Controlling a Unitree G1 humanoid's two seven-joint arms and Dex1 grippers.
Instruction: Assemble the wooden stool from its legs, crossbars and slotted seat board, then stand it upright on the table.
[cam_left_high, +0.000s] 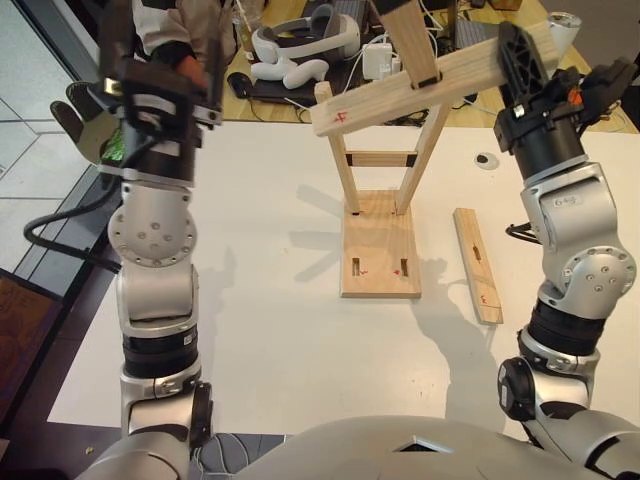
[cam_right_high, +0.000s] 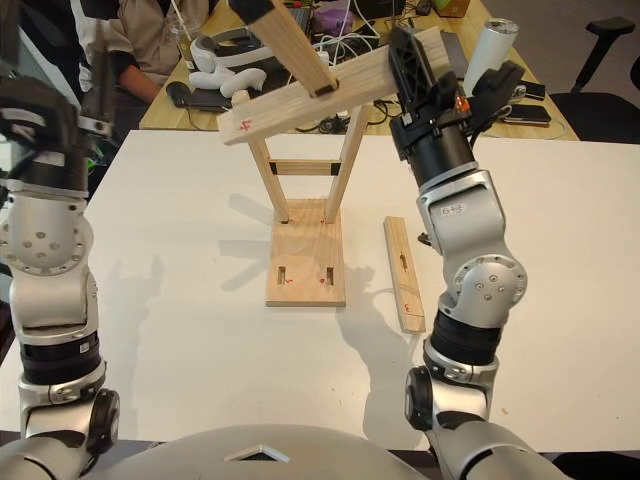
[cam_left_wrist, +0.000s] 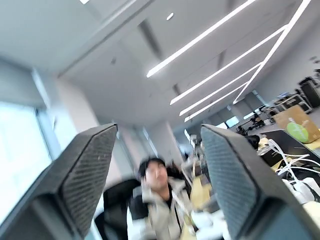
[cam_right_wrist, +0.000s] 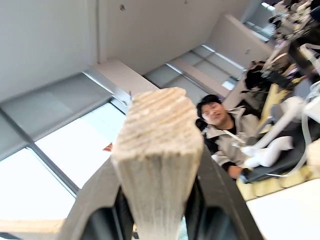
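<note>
**Right gripper** (cam_left_high: 521, 62): clamped on one end of a long wooden bar (cam_left_high: 400, 98). The bar is in the air, near level, and its free end reaches over the table (cam_left_high: 250, 330). A second bar (cam_left_high: 412, 35) is joined across it and points upward.

**Left gripper** (cam_left_wrist: 160, 165): raised on the left side, fingers wide apart, nothing between them.

**Work area:** the seat board (cam_left_high: 380, 235) lies flat on the table. Two legs (cam_left_high: 345, 165) stand in its far slots, tied by a crossbar (cam_left_high: 380, 158). The two near slots (cam_left_high: 357, 266) are empty. A loose slotted bar (cam_left_high: 477, 265) lies just beside the board.

**Procedure (judged):**
1. Keep the held bar clear of the standing legs; a knock could unseat them.
2. Turn the bar upright over a near slot.
3. Steady the board with the left gripper.
4. Press straight down, without twisting.
</note>
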